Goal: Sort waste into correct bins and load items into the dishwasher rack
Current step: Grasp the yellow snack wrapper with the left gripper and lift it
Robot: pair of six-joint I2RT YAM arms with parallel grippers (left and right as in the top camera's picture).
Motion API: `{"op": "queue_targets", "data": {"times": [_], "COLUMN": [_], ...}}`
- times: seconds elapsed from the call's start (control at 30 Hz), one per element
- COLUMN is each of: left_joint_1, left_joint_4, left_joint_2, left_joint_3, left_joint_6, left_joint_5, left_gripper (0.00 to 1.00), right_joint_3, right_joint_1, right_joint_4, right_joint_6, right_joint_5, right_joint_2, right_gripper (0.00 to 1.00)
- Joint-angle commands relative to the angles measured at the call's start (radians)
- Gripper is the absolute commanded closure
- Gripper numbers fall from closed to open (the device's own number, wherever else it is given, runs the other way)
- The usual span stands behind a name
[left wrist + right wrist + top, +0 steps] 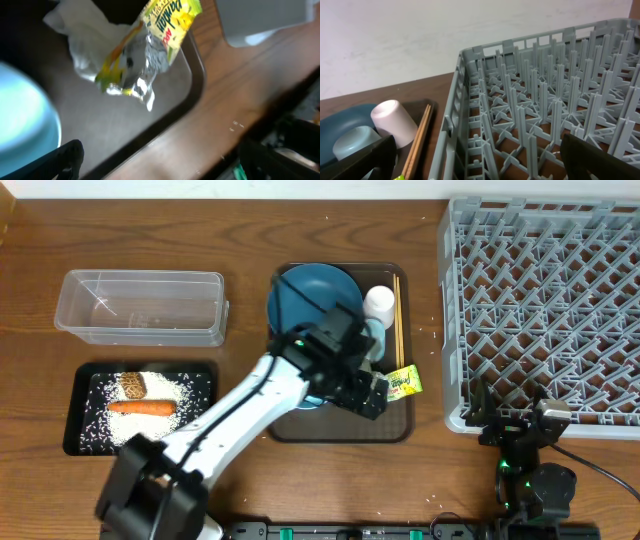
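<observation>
In the brown tray's (340,437) near right corner the snack wrapper (145,55) lies crumpled, left pincer (372,395) spread wide just above, lining up a grab I'd guess. And the right pincer (512,428) is apart too, idling by the rack (540,310).

The grey lattice dishwasher rack (545,310) stands at the table's right. On the brown serving tray (335,425) beside it lie the large dark blue dish (305,295), the whitish cup (379,302), the light blue cup (355,142) touching it, and the wooden chopsticks (397,315), parallel along the tray's right edge. The crumpled green-yellow snack wrapper (145,50), silver foil showing, overlaps the tray's near right rim. The small light blue bowl (25,125) is only partly visible. The clear tub (140,335) sits far left. In front of it, the black tray (72,415) holds scattered white rice grains (100,420), the brown food lump (131,386) and the orange carrot (141,407), which lies lengthwise.
</observation>
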Motion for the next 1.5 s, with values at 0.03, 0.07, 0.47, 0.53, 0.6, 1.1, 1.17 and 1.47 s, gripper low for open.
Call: {"op": "queue_targets", "data": {"times": [0.03, 0.07, 0.47, 0.53, 0.6, 1.1, 1.17, 1.47], "left_joint_1": [-0.053, -0.064, -0.098, -0.099, -0.100, -0.102, -0.102, -0.102], "left_joint_4": [0.060, 0.074, 0.130, 0.154, 0.172, 0.188, 0.184, 0.152], "left_joint_2": [0.039, 0.046, 0.113, 0.121, 0.123, 0.123, 0.117, 0.041], "left_joint_3": [-0.006, -0.006, -0.006, -0.006, -0.006, -0.006, -0.006, -0.006], "left_joint_6": [0.013, 0.013, 0.013, 0.013, 0.013, 0.013, 0.012, -0.013], "left_joint_5": [-0.122, -0.151, -0.414, -0.412, -0.409, -0.364, -0.347, -0.256], "left_gripper": [0.01, 0.01, 0.02, 0.06, 0.07, 0.78, 0.86, 0.94], "right_joint_3": [-0.001, -0.001, -0.001, -0.001, -0.001, -0.001, -0.001, -0.001], "right_joint_1": [-0.015, -0.015, -0.015, -0.015, -0.015, -0.015, -0.015, -0.015], "right_joint_4": [-0.002, -0.002, -0.002, -0.002, -0.002, -0.002, -0.002, -0.002], "right_joint_6": [-0.003, -0.003, -0.003, -0.003, -0.003, -0.003, -0.003, -0.003], "right_joint_5": [-0.011, -0.011, -0.011, -0.011, -0.011, -0.011, -0.011, -0.011], "right_joint_2": [-0.001, -0.001, -0.001, -0.001, -0.001, -0.001, -0.001, -0.001], "right_gripper": [0.01, 0.01, 0.01, 0.01, 0.01, 0.01, 0.01, 0.01]}}
